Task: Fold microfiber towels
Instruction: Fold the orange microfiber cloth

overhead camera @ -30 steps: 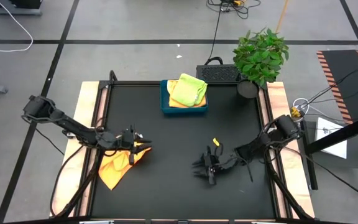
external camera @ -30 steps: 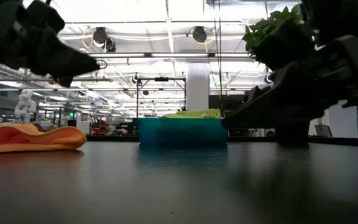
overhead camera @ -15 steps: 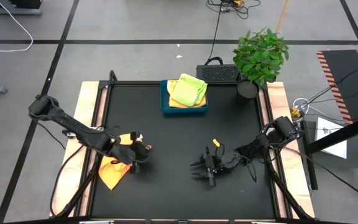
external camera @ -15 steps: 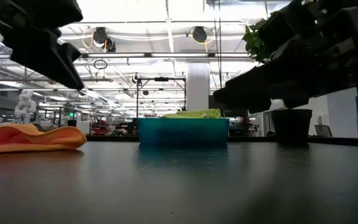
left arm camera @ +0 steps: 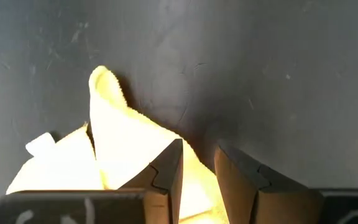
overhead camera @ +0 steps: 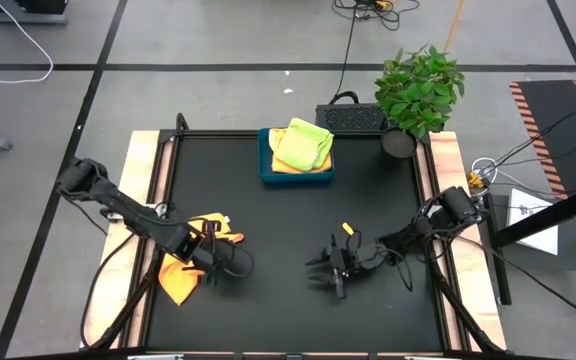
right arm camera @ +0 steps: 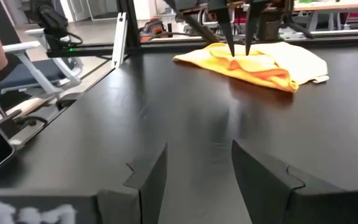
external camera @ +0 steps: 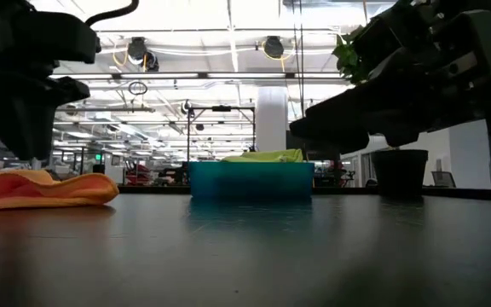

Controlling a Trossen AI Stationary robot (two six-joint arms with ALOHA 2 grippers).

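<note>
Left: the left gripper [overhead camera: 220,262] stands at the edge of the crumpled orange-yellow microfiber towel [overhead camera: 183,262] near the left side of the black surface [overhead camera: 288,230]. Its fingers [left arm camera: 166,171] are a narrow gap apart with towel fabric lying under and between them; whether they have closed on it cannot be told. Judged risk: a pinch taken here may catch only one layer or slide off the thin edge, so the towel would drag or bunch instead of unfolding.

Centre: folded lime-green and yellow microfiber towels [overhead camera: 302,145] lie in the rigid blue rectangular tray [overhead camera: 296,176] at the far edge.

Right: the right gripper [overhead camera: 333,272] waits low over the bare surface, fingers [right arm camera: 148,177] spread wide and empty, well apart from the towel.

The left wrist view shows the fingers against the fabric. The right wrist view shows the left fingertips [right arm camera: 231,43] touching the towel's top. The high view gives the layout; the low view shows how flat the towel [external camera: 45,189] lies.
</note>
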